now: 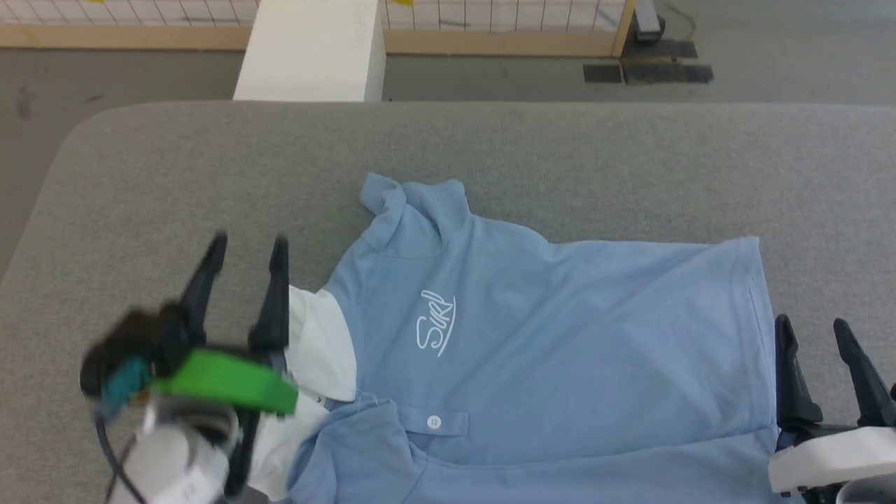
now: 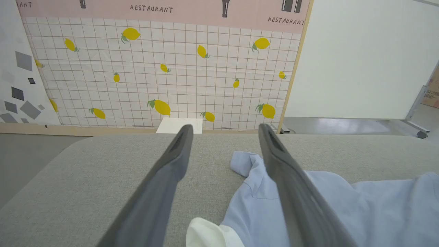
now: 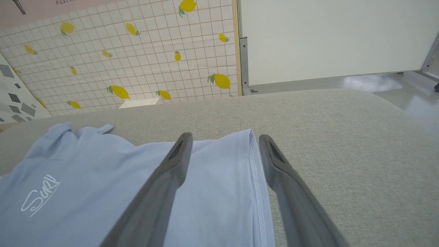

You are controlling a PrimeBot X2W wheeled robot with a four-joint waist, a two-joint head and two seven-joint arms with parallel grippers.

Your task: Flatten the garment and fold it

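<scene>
Behind garment (image 1: 546, 336) on grey table (image 1: 140, 175): wht block (image 1: 308, 49) & lemon-tile wall (image 2: 171, 68).

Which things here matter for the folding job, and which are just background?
Job:
- garment, spread on the table
- left gripper, open, beside its white part
- right gripper, open, over its hem edge

Background:
- grey table under the garment
- white block beyond the table
- lemon-print wall
- white panel
</scene>
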